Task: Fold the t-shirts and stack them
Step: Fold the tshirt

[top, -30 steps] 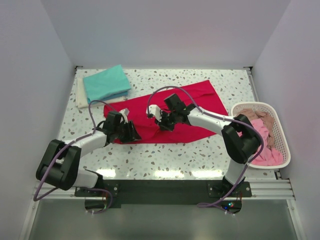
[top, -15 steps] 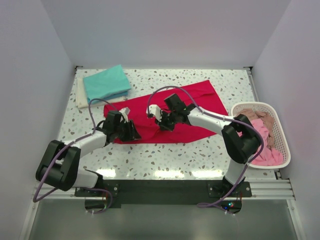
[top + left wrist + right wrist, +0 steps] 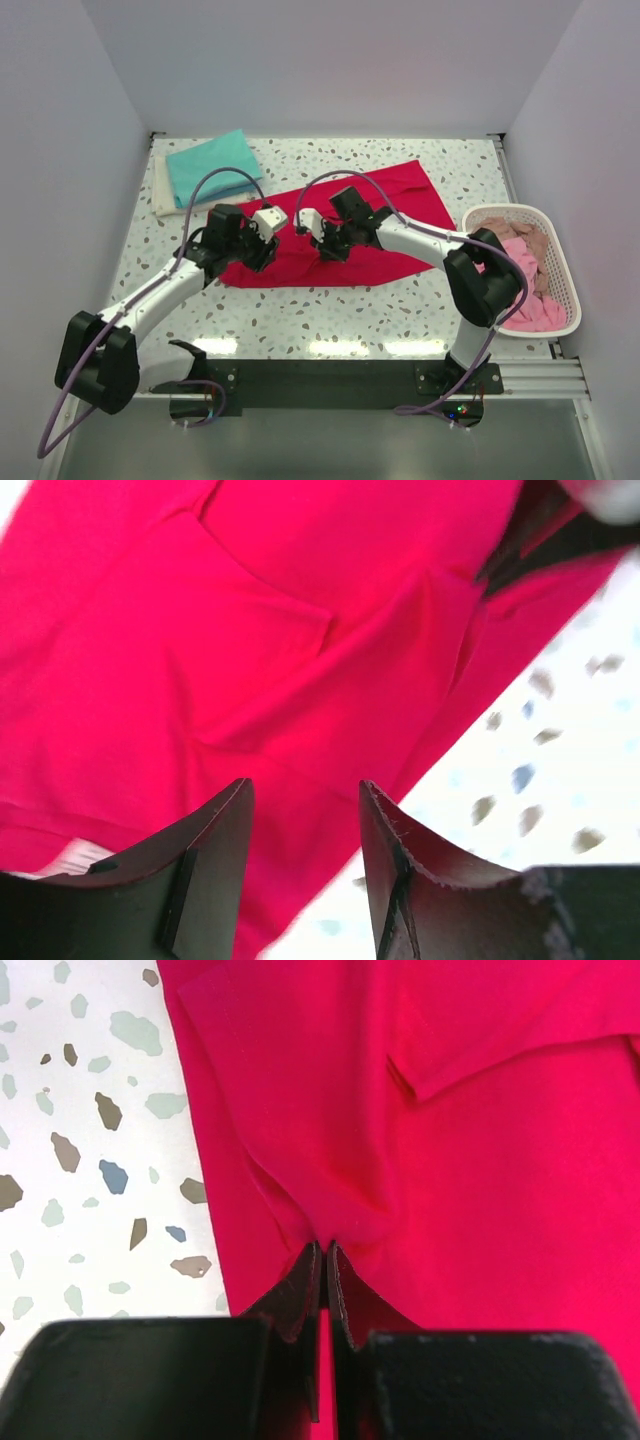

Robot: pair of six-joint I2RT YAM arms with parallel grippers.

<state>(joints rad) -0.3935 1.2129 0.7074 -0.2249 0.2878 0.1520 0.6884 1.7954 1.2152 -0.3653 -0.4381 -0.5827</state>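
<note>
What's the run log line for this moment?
task: folding red t-shirt | left gripper: open over it | right gripper: shut on red t-shirt | stack: teal t-shirt on cream t-shirt, far left | laundry basket: pink garments inside

- nothing readable anywhere as far as I can tell: no brand, no numbers, no signs
- closest thing is a small white tag (image 3: 78, 855) on the red t-shirt (image 3: 300, 630), too blurry to make out
</note>
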